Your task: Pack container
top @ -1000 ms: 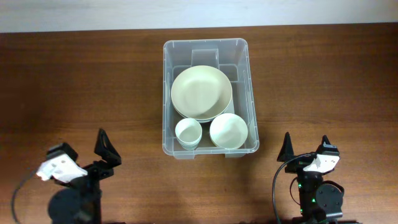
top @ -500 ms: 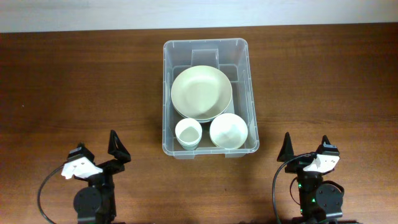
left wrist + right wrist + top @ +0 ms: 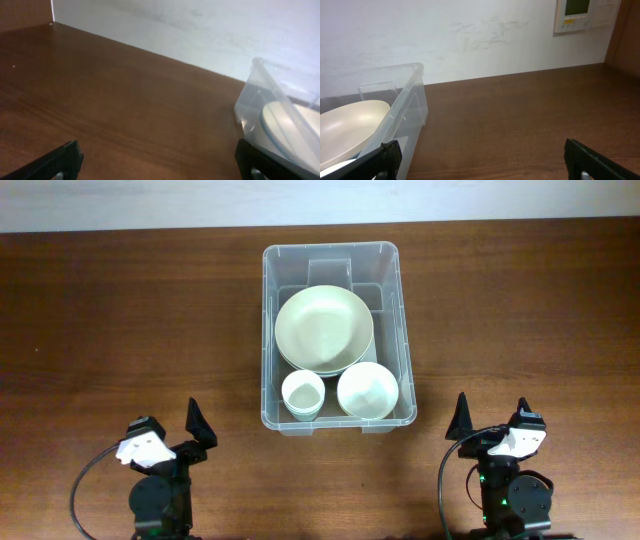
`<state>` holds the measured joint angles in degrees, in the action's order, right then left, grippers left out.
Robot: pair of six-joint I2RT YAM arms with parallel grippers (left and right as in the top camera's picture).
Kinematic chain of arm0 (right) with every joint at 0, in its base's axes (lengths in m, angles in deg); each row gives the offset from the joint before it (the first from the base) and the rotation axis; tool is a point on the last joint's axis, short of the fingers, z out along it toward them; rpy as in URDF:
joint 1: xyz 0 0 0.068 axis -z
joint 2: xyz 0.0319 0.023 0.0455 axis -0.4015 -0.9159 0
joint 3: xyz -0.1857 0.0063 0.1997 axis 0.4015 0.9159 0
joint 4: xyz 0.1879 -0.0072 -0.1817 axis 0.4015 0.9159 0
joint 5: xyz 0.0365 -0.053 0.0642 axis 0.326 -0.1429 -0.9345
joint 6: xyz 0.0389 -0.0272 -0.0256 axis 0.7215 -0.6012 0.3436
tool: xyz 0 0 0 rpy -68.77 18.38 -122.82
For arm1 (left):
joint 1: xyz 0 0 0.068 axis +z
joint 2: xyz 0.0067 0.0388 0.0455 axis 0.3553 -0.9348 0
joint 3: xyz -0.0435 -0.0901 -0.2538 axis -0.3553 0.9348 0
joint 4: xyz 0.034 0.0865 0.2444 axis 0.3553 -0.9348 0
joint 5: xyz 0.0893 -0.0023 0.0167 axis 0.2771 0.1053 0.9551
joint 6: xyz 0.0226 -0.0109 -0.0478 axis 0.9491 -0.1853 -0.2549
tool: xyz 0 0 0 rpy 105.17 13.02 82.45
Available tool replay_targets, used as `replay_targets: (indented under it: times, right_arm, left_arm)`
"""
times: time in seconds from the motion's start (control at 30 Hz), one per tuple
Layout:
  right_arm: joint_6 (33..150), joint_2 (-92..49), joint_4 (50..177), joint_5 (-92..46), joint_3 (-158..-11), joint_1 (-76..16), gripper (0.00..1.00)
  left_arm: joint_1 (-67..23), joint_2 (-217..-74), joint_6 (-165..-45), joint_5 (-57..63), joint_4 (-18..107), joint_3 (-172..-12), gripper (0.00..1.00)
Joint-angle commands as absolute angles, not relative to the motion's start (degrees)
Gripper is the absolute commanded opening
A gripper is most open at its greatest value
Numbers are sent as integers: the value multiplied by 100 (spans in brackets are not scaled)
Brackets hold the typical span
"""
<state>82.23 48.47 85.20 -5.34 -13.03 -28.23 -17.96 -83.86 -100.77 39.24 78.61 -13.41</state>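
Rightward along the near edge goes my left gripper [image 3: 170, 425] since before, fingers apart and empty; my right gripper [image 3: 491, 418] gapes too, near the container [image 3: 330, 250].

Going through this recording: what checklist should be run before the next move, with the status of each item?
1. The left gripper is open and holds nothing: ok.
2. The right gripper is open and holds nothing: ok.
3. Both arms are apart from the container, at the near table edge: ok.
4. The plate, cup and bowl lie inside the container: ok.
5. The container sits flat and upright on the table: ok.
6. More items or a lid to be handled: cannot tell, none in view.
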Motion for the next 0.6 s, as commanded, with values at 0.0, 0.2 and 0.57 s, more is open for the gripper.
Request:
replay_targets:
  times: [0.0, 0.2, 0.57]
  right_arm:
    - [8234, 4897, 8507, -486, -1270, -2842, 99]
    - [8234, 4897, 8507, -486, -1270, -2842, 99]
    - [8234, 4897, 8509, -486, -1270, -2842, 99]
  left_arm:
    - [-1820, -8323, -9563, 3844, 7805, -1269, 99]
    - [-1820, -8323, -8792, 3844, 7796, -1269, 100]
    - [-1820, -8336, -8674, 3846, 7518, -1271, 100]
